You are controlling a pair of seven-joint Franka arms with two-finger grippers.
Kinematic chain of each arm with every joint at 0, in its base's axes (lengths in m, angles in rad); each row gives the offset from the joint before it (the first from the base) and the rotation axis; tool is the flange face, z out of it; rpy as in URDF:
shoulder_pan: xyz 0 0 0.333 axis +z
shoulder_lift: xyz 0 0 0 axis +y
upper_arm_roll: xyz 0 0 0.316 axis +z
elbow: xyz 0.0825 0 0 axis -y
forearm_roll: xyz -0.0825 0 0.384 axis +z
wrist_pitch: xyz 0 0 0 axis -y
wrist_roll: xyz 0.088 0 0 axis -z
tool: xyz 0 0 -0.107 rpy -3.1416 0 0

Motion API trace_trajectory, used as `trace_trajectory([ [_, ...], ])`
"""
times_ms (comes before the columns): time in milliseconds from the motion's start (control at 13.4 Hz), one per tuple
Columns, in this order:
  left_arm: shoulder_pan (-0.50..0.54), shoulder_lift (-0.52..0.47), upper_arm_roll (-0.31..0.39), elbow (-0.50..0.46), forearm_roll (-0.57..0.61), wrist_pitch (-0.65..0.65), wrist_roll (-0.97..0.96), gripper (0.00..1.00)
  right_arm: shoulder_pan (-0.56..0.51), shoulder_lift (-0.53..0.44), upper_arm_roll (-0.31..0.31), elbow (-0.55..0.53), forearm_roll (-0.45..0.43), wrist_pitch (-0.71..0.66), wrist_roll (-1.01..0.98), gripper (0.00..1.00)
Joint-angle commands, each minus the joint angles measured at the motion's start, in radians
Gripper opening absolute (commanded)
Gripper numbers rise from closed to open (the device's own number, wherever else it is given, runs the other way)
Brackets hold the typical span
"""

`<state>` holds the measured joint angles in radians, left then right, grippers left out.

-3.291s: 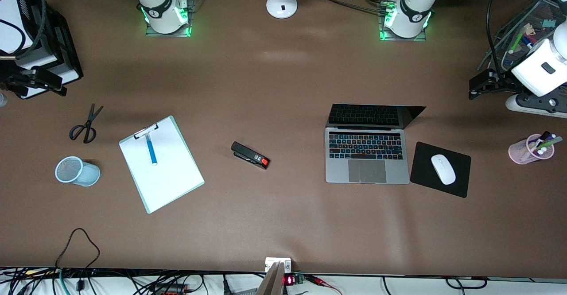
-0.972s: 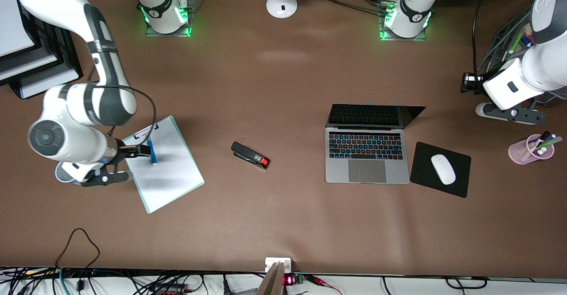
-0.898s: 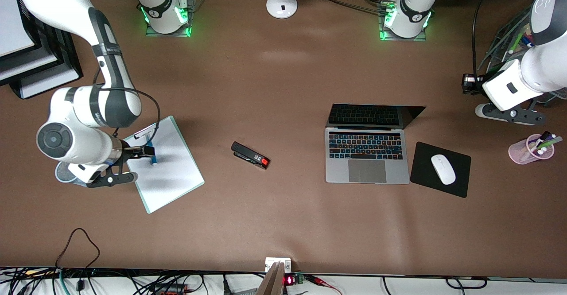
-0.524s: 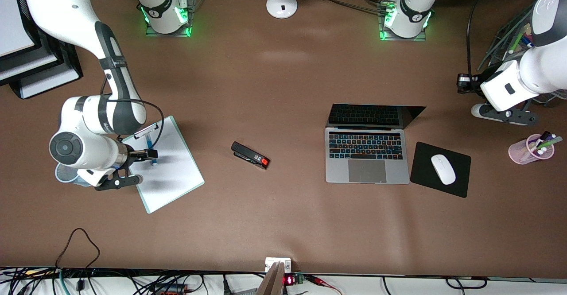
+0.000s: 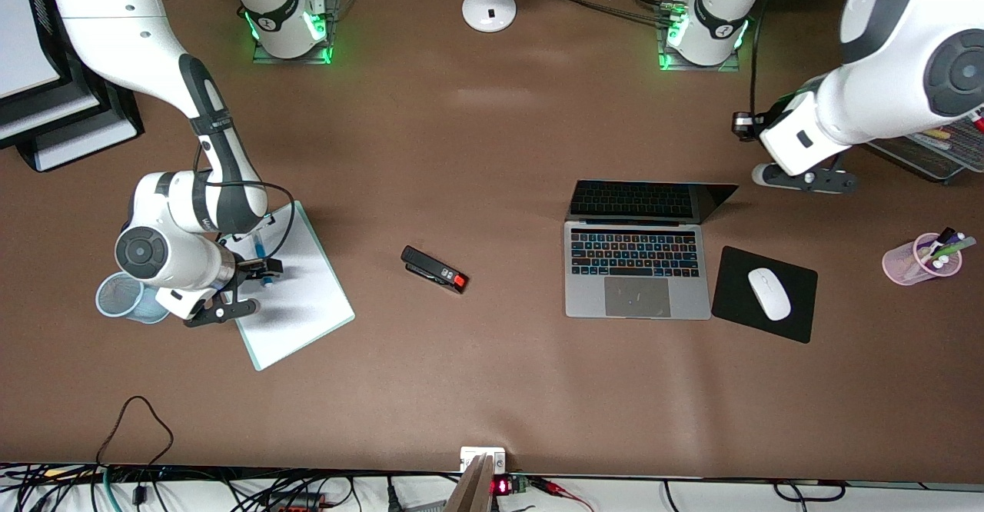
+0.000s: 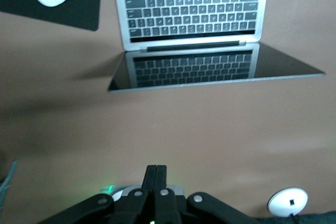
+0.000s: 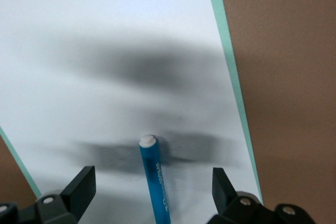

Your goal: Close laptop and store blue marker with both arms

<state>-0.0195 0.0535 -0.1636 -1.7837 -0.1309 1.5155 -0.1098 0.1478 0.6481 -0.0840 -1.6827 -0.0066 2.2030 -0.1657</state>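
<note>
The right gripper (image 7: 149, 187) hangs low over the clipboard (image 5: 300, 304), fingers (image 7: 79, 182) spread wide astride the blue marker (image 7: 156, 182) lying on it; the left gripper (image 6: 156, 174), fingers pressed together, hovers above the worktop (image 5: 492, 389) beside the open laptop (image 5: 634, 266).

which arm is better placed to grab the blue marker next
Right. The right gripper hangs open straddling the blue marker on the clipboard. The left gripper is shut, up near the laptop.
</note>
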Motion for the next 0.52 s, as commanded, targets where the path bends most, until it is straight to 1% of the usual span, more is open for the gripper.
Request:
trace_trajectory([
  [0,0.009,-0.105,-0.040,-0.231,-0.052,0.199,-0.025,0.00,-0.002,-0.013,0.001,-0.020,0.011,0.014,-0.023,0.89],
  [150,0.009,-0.129,-0.115,-0.331,-0.052,0.315,-0.092,0.00,-0.002,-0.002,0.001,-0.020,0.010,0.017,-0.024,0.76],
  [299,0.012,-0.132,-0.206,-0.410,-0.052,0.441,-0.155,0.00,0.003,-0.002,0.001,-0.019,0.010,0.018,-0.024,0.74],
  [374,0.013,-0.124,-0.236,-0.433,-0.049,0.503,-0.186,0.00,0.001,-0.001,0.001,-0.019,0.008,0.020,-0.024,0.74],
  [449,0.013,-0.118,-0.238,-0.447,-0.047,0.547,-0.197,0.00,0.004,0.007,0.001,-0.014,0.008,0.020,-0.024,0.75],
])
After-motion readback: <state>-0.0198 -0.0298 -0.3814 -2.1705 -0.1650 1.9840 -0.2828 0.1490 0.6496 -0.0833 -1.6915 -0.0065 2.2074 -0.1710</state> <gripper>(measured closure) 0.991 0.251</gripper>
